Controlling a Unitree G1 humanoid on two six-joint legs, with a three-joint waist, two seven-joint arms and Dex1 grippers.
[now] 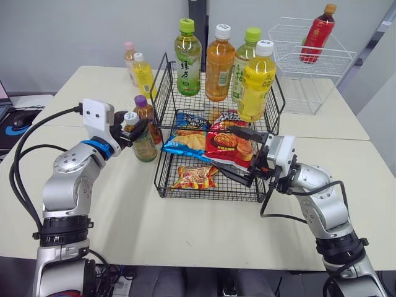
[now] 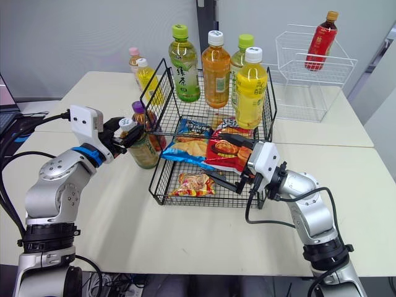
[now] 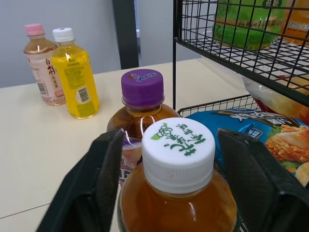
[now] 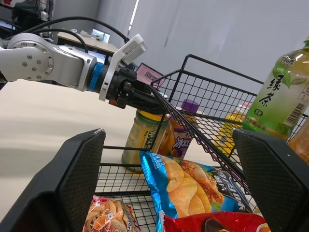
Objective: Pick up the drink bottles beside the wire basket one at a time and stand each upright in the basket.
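A black two-tier wire basket [image 1: 204, 196] stands mid-table. Its upper tier holds several upright bottles, among them a yellow one [image 1: 257, 83]; snack bags [image 1: 226, 145] lie in the lower tier. Left of the basket stands a white-capped tea bottle [image 1: 144, 145], and my left gripper [image 1: 132, 127] is closing on its neck, fingers [image 3: 91, 183] on either side of the cap [image 3: 177, 153]. Just behind it is a purple-capped bottle [image 3: 142, 104]. Farther back stand a yellow bottle [image 1: 143, 75] and a pink-capped bottle [image 1: 129, 57]. My right gripper [image 1: 226, 151] is open at the basket's front right, over the snack bags.
A white wire basket [image 1: 309, 62] holding a red bottle [image 1: 317, 34] sits at the back right. A mouse [image 1: 23, 119] on a pad lies off the left edge. Bare tabletop stretches in front of the black basket.
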